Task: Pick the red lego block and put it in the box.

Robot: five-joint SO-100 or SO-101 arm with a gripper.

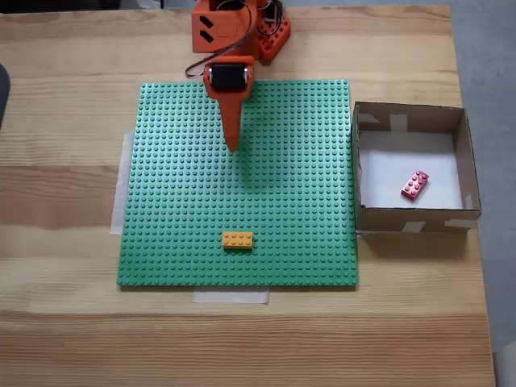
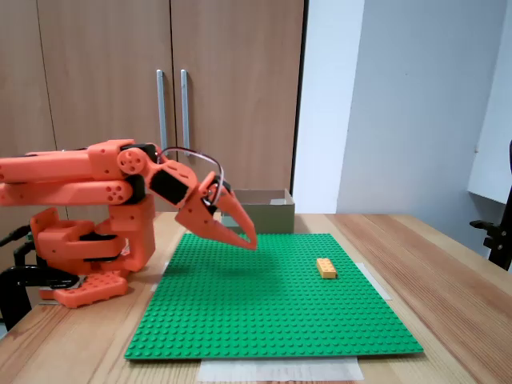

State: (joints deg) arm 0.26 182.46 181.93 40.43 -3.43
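1. Overhead, in a fixed view, the orange arm (image 1: 230, 32) is seen folded back at the far edge of the wooden table (image 1: 64, 193), its gripper (image 1: 234, 147) reaching out over the far part of the green studded baseplate (image 1: 290, 177).
2. From the side, in a fixed view, the arm's (image 2: 80, 180) upper links are stacked nearly level above the base, and the gripper (image 2: 250, 242) is tilted down and to the right, held above the baseplate (image 2: 272, 312) without touching it.
3. The jaws are seen drawn together into one tapering point, with nothing gripped between them.
4. The red lego block (image 1: 414, 185) is found lying on the white floor of the box (image 1: 411, 119), toward its right and near side, turned at a slant to the walls; its studs are faced upward.
5. The box is formed of brown cardboard, shallow and square, with pale tape patches on its walls; it is set just beside the right edge of the baseplate. In the side view its wall facing the camera is made out, partly hidden behind the gripper.
6. A yellow-orange brick (image 1: 237, 239) is seated on the baseplate near its near edge, well apart from the gripper; in the side view it (image 2: 326, 267) is seen toward the right.
7. The baseplate is a flat square covered in fine rows of studs, and strips of pale tape (image 1: 230, 296) are visible at its left and near edges.
8. The arm's parts are shown as matte orange plastic with black motor bodies; wooden cabinet doors (image 2: 168, 88) with metal handles are seen behind.
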